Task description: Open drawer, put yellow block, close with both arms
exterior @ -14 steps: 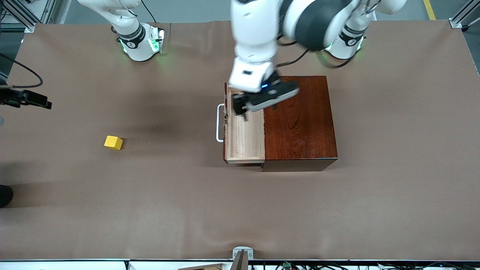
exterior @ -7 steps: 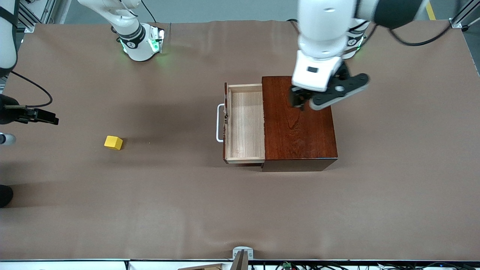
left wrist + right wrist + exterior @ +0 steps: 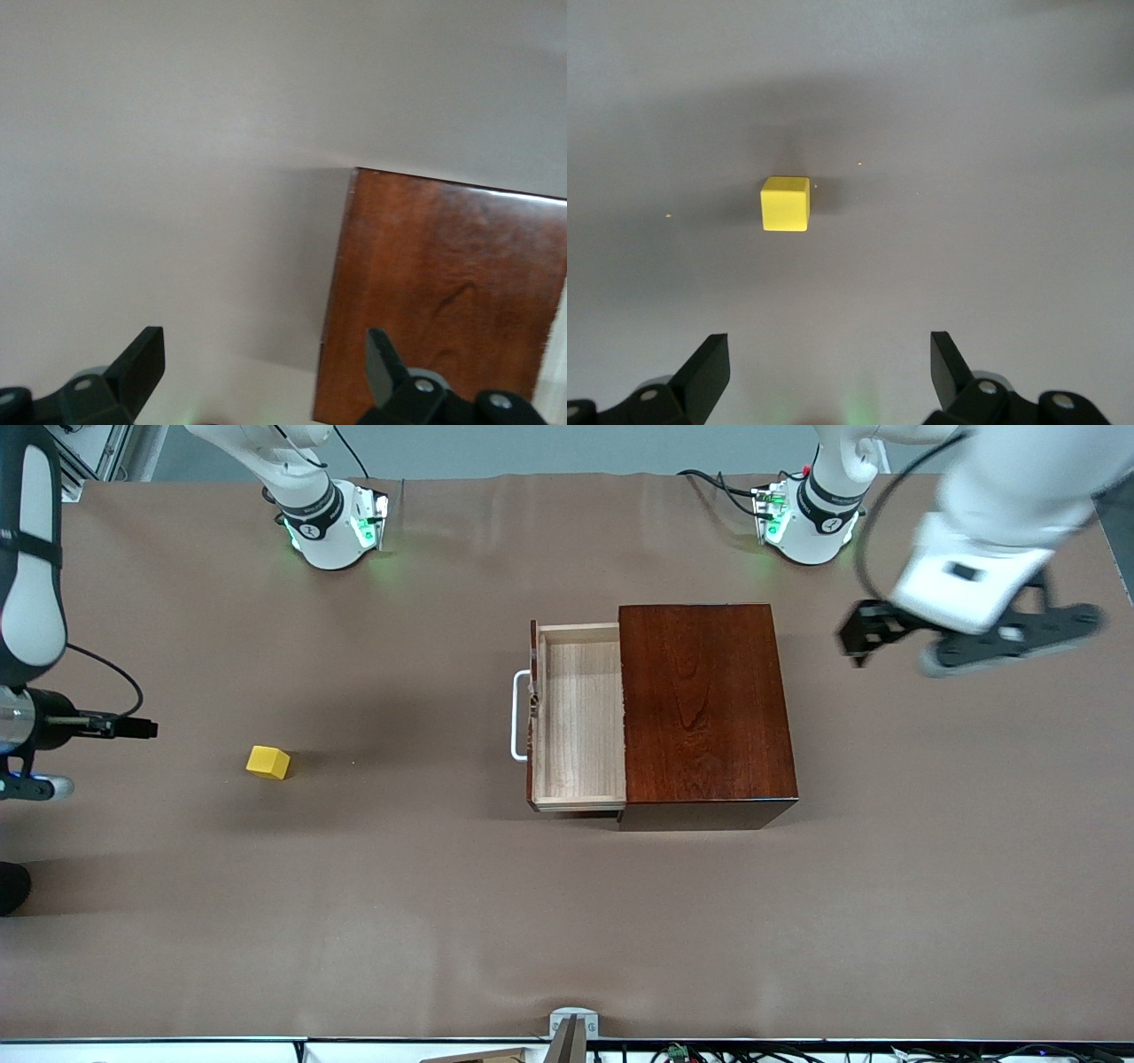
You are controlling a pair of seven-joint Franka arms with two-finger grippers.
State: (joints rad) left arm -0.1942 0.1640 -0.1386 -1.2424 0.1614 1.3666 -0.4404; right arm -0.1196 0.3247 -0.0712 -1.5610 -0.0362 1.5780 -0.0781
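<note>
The drawer [image 3: 578,717] stands pulled out of the dark red-brown box [image 3: 704,708], its pale tray empty and its white handle [image 3: 518,716] facing the right arm's end. The yellow block [image 3: 267,762] lies alone on the table toward that end. My left gripper [image 3: 859,640] hangs open over bare table beside the box, at the left arm's end; its wrist view shows the box top [image 3: 443,292] past its empty gripper [image 3: 263,350]. My right gripper [image 3: 830,354] is open and empty above the table, the yellow block [image 3: 785,204] a short way ahead of its fingertips.
Brown paper covers the table [image 3: 399,903]. The two green-lit arm bases [image 3: 332,527] [image 3: 806,518] stand along the edge farthest from the front camera. A cable [image 3: 106,669] loops from the right arm's wrist.
The left arm has swung from over the open drawer, across the box top, out over the table at its own end. The right arm's hand has come lower, closer to the block.
</note>
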